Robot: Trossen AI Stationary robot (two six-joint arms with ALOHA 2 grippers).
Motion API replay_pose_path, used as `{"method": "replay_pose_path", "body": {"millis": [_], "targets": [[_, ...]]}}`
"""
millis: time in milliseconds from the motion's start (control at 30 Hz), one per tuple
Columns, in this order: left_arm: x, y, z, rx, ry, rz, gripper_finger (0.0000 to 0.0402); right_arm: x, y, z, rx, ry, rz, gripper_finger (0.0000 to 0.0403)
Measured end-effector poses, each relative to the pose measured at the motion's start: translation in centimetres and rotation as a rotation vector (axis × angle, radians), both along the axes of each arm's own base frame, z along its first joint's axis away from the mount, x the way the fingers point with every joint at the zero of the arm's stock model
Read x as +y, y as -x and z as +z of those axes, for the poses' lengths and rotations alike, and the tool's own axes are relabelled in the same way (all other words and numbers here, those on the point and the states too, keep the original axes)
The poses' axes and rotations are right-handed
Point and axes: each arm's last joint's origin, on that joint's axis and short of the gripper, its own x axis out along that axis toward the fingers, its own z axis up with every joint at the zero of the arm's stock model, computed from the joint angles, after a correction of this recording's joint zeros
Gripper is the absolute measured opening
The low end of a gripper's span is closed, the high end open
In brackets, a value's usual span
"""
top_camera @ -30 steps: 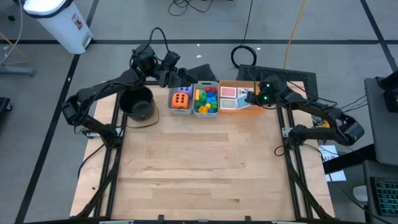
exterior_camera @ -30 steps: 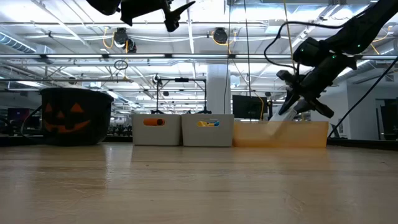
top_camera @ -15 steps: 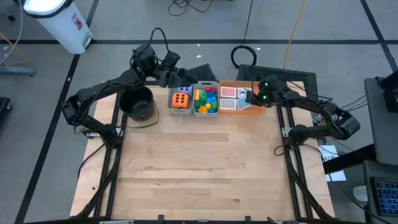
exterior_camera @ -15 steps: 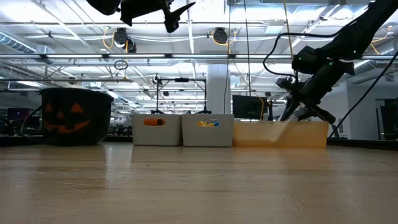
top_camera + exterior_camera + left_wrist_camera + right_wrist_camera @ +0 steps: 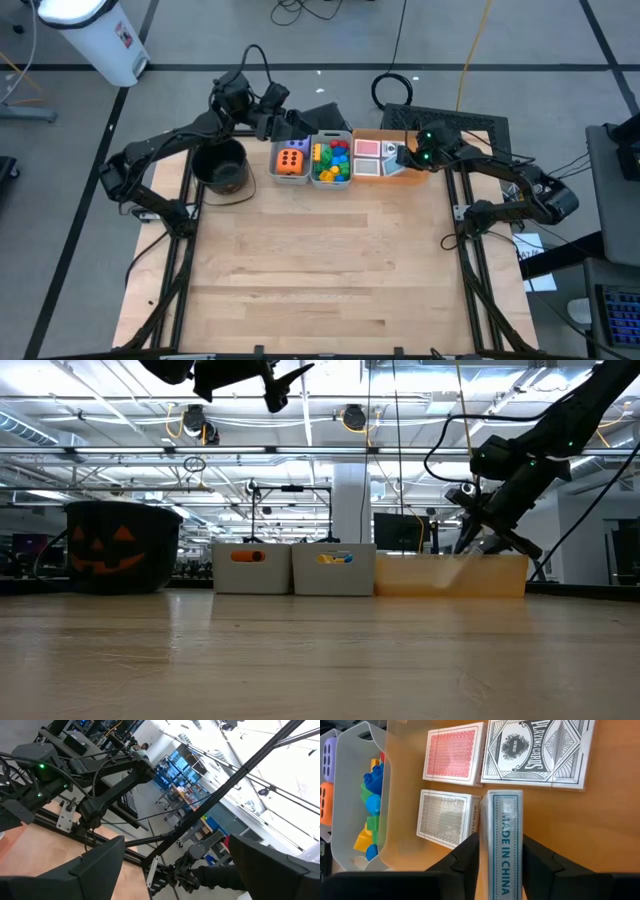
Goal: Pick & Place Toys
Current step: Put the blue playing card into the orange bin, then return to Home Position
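Note:
My right gripper (image 5: 501, 845) reaches down into the flat orange tray (image 5: 372, 133) at the far right and is part open around a white card box (image 5: 503, 827) that stands on its narrow edge. Three other card packs lie flat on the tray: a red-backed one (image 5: 454, 754), a black-and-white one (image 5: 540, 750) and a grey-patterned one (image 5: 447, 817). Coloured bricks (image 5: 331, 160) fill the middle grey bin. The orange die (image 5: 291, 160) and the purple die (image 5: 327, 752) sit in the bin to its left. My left gripper (image 5: 175, 855) hangs open, high above the bins. My right gripper has the card box between its two fingers (image 5: 470, 852), one beside each broad face (image 5: 485, 840). The fingers come slanting down from the table's right side. The box stands on edge, its printed narrow side (image 5: 505, 815) up; whether its lower edge rests on the tray is hidden.
A black pumpkin bucket (image 5: 220, 168) stands left of the bins at the far left. The two grey bins (image 5: 252, 570) (image 5: 333, 570) and the tray wall (image 5: 450, 575) line the far edge. Bare wooden tabletop (image 5: 320, 260) spreads toward the near edge.
My right gripper has sunk a little into the orange tray with the card box, then kept still.

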Motion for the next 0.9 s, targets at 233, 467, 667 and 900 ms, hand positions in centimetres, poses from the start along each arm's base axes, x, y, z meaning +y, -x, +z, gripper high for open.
{"method": "replay_pose_path", "body": {"millis": [233, 467, 667, 900], "targets": [[0.0, 0.0, 0.0, 0.003, 0.002, 0.0, 0.036, 0.0, 0.0, 0.0, 0.0, 0.003, 0.001, 0.0153], [0.0, 0.0, 0.0, 0.006, 0.008, 0.0, 0.0361, -0.2, 0.5, 0.2, -0.002, 0.016, -0.006, 0.0172], [0.0, 0.0, 0.0, 0.007, 0.009, 0.0, 0.0361, -0.5, 1.4, 1.1, -0.022, 0.059, -0.043, 0.0173], [0.0, 0.0, 0.0, 0.004, 0.005, 0.0, 0.036, -0.4, 2.5, 2.3, -0.05, 0.111, -0.086, 0.0173]]}}
